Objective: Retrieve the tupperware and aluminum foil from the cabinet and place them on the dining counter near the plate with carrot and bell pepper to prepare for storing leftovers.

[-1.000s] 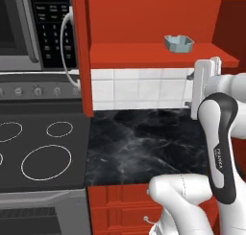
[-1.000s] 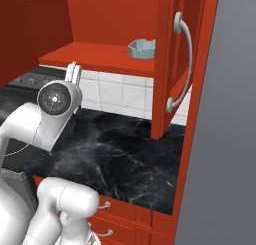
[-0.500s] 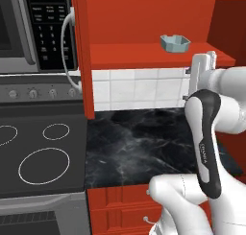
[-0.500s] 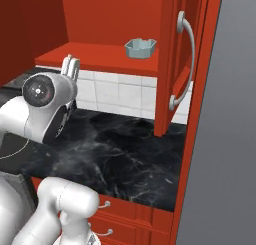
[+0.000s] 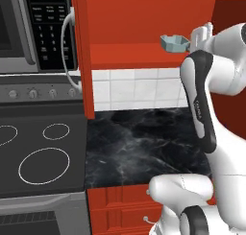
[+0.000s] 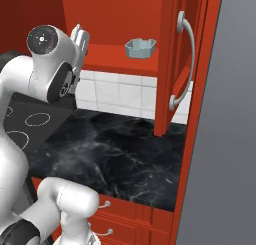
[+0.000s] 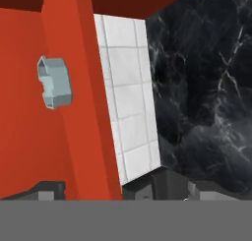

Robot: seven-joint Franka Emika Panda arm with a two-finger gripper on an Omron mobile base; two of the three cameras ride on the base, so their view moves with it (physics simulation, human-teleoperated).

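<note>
Pale blue-grey, the tupperware [image 5: 174, 42] sits alone on the red shelf of the cabinet [image 5: 144, 18] in the left base view, above the white tiles and the black marble desk [image 5: 144, 143]. My arm is raised beside the shelf, with the hand near the tub's right side; from here I cannot make out the fingers [image 5: 204, 33] clearly. I judge the step in hand is the reach for the tub, so I want to level the hand with the rim before pushing in.

From the right base view, the tub [image 6: 140, 47] stands near the shelf's front edge, just left of the open panelled door [image 6: 172, 64] with its curved silver handle [image 6: 182, 59]. The fingers [image 6: 80, 36] are well to its left, apart from it. I should swing across without clipping the door.

Through the hand view, rolled sideways, the tub [image 7: 54, 81] lies up and left of the dark fingertips [image 7: 170, 183], which stand spread wide with nothing between them. I need to centre the tub between them and straddle one flared wall.
</note>
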